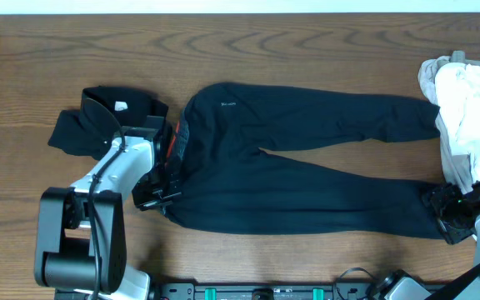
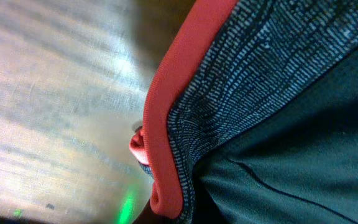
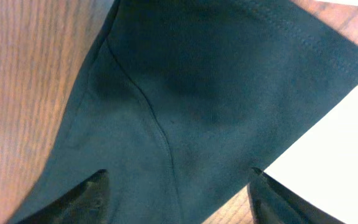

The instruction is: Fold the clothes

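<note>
The dark trousers [image 1: 223,150] lie flat, waistband [image 1: 173,140] to the left and both legs running right. My left gripper [image 1: 158,193] sits at the near corner of the waistband. In the left wrist view the orange-red and grey waistband [image 2: 166,124] runs down the middle of the frame, bunched at the bottom where it is pinched, and the fingers are hidden. My right gripper [image 1: 444,208] is over the cuff of the near leg. Its fingers [image 3: 89,199] stand wide apart with the dark leg cloth [image 3: 185,93] lying between them.
A black collared shirt [image 1: 98,121] lies crumpled at the left, just behind the left arm. A heap of white and beige garments [image 1: 469,117] sits at the right edge, touching the far leg's cuff. The wooden table [image 1: 307,50] shows behind the trousers.
</note>
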`<action>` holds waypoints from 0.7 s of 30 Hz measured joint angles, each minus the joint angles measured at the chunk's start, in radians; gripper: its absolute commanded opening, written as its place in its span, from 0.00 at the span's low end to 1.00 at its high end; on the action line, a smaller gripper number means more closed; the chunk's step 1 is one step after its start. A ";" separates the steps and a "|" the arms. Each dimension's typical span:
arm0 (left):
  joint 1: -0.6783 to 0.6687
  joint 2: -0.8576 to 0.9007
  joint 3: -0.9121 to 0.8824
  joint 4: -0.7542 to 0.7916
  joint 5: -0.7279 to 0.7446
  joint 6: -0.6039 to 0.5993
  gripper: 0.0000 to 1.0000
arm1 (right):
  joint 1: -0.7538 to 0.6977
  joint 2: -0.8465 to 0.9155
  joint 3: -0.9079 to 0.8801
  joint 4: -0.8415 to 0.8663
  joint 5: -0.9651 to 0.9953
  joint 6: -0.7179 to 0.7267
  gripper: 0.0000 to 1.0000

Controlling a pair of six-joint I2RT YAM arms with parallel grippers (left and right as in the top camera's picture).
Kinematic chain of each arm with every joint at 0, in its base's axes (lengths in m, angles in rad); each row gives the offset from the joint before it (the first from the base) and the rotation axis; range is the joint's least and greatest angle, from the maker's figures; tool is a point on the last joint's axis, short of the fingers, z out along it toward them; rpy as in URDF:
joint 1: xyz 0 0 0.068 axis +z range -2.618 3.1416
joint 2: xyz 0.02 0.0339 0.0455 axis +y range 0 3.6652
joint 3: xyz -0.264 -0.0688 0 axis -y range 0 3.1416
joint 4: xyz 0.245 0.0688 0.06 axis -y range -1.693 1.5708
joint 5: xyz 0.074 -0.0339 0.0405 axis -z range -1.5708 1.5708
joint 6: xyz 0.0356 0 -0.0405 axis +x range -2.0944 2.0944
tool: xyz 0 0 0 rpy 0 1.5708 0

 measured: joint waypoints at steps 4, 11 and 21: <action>0.000 -0.057 0.000 -0.059 0.002 0.000 0.06 | 0.000 0.000 0.000 -0.006 0.010 0.002 0.60; 0.000 -0.162 0.006 -0.101 0.005 -0.001 0.24 | 0.000 0.000 0.000 -0.010 0.029 0.007 0.78; 0.000 -0.288 0.246 0.027 0.027 0.077 0.67 | 0.000 0.000 0.000 -0.002 0.002 0.007 0.79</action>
